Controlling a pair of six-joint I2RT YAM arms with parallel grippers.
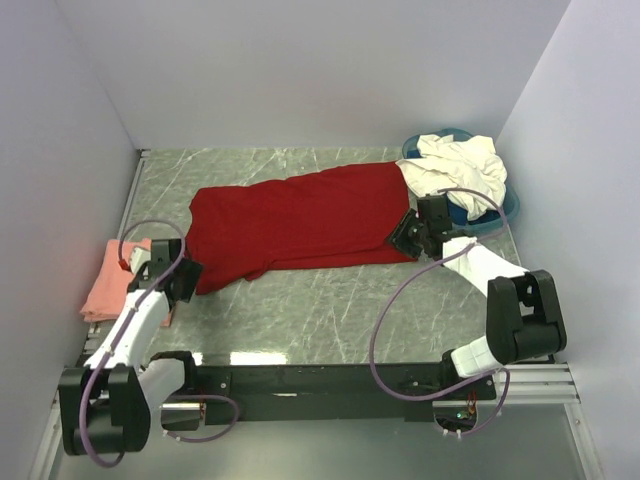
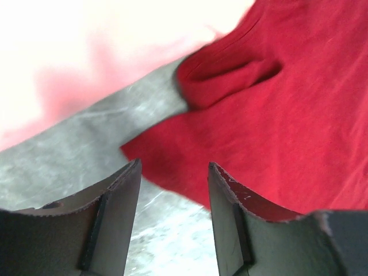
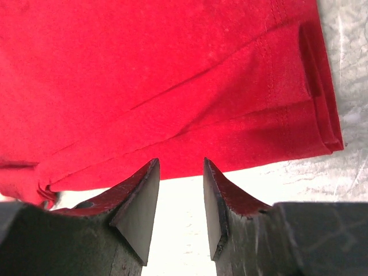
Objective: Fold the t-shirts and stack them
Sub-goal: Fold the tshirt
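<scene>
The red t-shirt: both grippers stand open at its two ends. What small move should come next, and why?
Probably the left gripper should ease forward and close on the edge of the red t-shirt. Its jaws stand open, holding nothing, and that edge lies just ahead of them. The shirt lies as a long band, so a fold across seems due; the right gripper is open too.

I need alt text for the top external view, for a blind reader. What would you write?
A deep red t-shirt lies stretched across the table, with the left gripper and right gripper at its two ends. A salmon-pink t-shirt lies at the left; cream-white t-shirts fill a blue basin far right.
</scene>
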